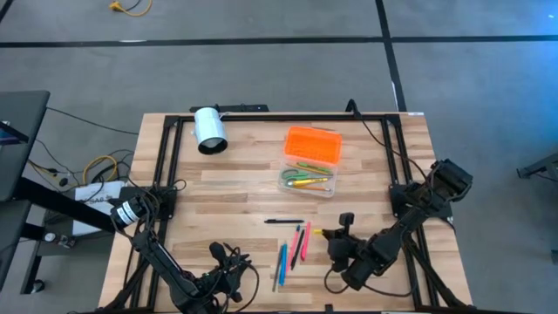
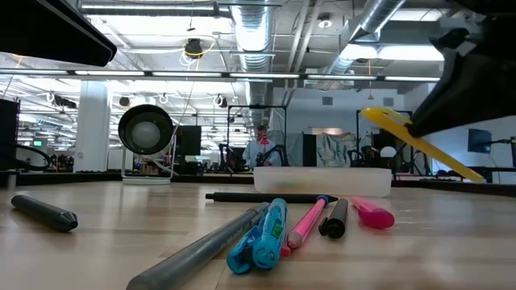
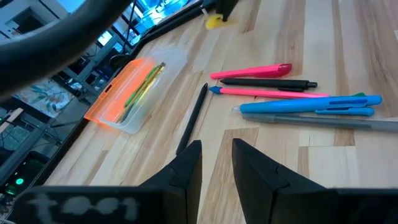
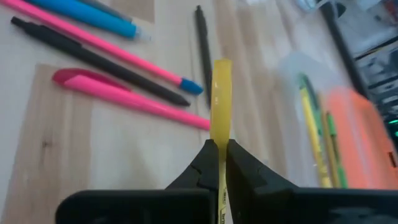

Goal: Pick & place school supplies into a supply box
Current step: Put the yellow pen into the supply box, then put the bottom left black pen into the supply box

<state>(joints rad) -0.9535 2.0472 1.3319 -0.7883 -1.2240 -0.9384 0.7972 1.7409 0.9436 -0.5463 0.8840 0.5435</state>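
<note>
My right gripper (image 1: 333,234) is shut on a yellow pen (image 4: 221,93), a little above the table near its front right. Just left of it, several pens (image 1: 292,246) in pink, black, blue and grey lie flat side by side. A thin black pen (image 1: 285,221) lies alone beyond them. The supply box (image 1: 307,181) stands farther back, its orange lid (image 1: 312,144) open, with yellow and green pens inside. Near the front edge, left of the pens, my left gripper (image 3: 216,168) stands slightly open with nothing between its fingers. My right gripper pinches the yellow pen partway along its length (image 4: 221,132) between its two fingers. The pen lies along the fingers and sticks out past their tips. The fingers slant down from the table's near right side. The pen hangs tilted (image 2: 419,141), clear of the table.
A white cylinder (image 1: 209,129) lies at the back left of the table. Black frame rails (image 1: 166,157) run along the left, right and far edges. Bare wood lies between the loose pens and the box.
</note>
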